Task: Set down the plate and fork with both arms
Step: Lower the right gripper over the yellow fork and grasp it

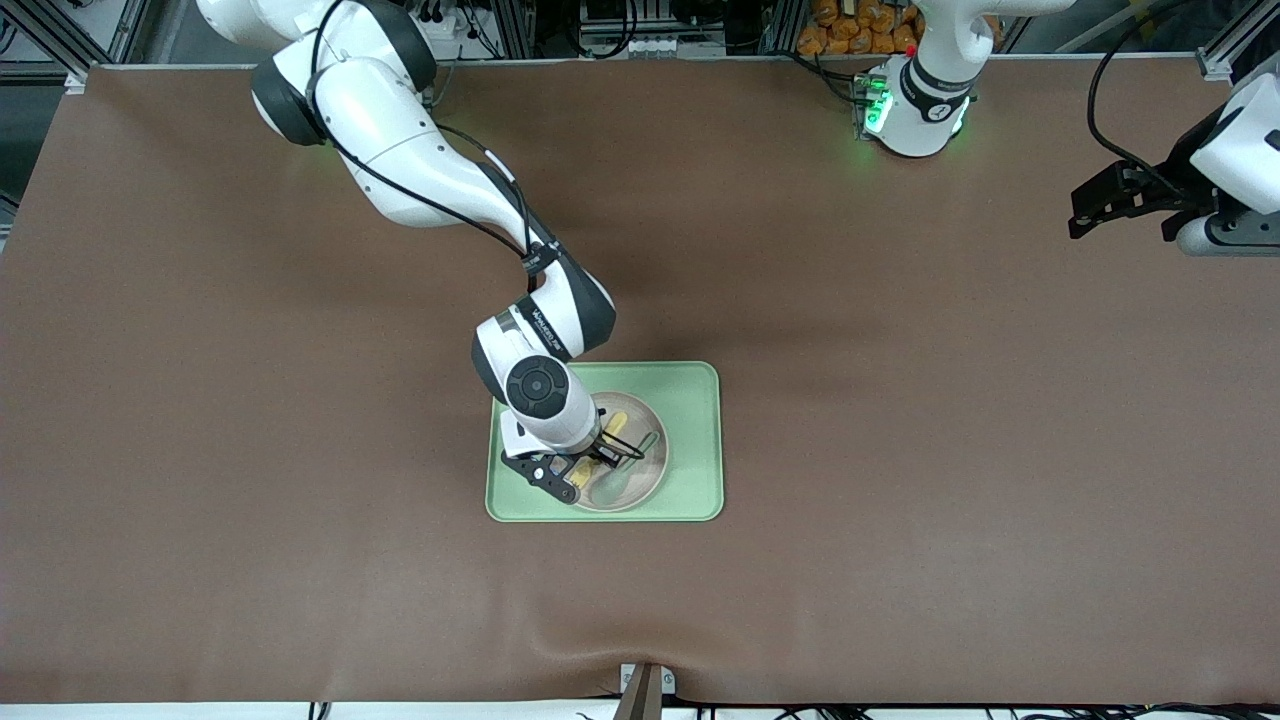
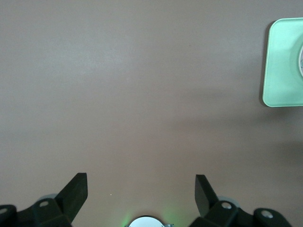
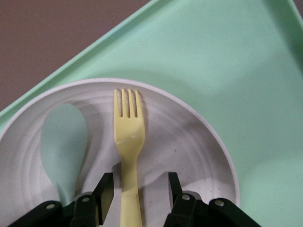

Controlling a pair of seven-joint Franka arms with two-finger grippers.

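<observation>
Right wrist view settles the matter that counts: the fork [image 3: 128, 156] lies in the plate [image 3: 189, 142] with its handle running straight in between the two fingers [image 3: 105, 189] of the right gripper [image 3: 137, 191], tines pointing away from the claw. Its long axis runs crosswise to the line on which the fingers close, which is the way a narrow handle ought to be taken. The fingers stand a little apart from the handle on either side, narrowed but with a visible gap, so I judge nothing is held as yet. Beside the fork, also in the plate, lies a pale green spoon [image 3: 64, 142], its bowl just beside one finger; a closing grip might brush it, though the spoon's handle is hidden under the gripper and I cannot say how near it runs.

The plate rests on the pale green tray [image 1: 690, 400], which sits about midway along the table [image 1: 900, 450]. In the front view the right gripper [image 1: 585, 470] is down over the plate, plainly the nearer arm.

The left gripper [image 2: 141, 189] hangs wide and empty over bare table near the left arm's end, well apart from the tray [image 2: 281, 66]; that arm waits.

Count: one fork, one spoon, one plate, one tray, two arms.
</observation>
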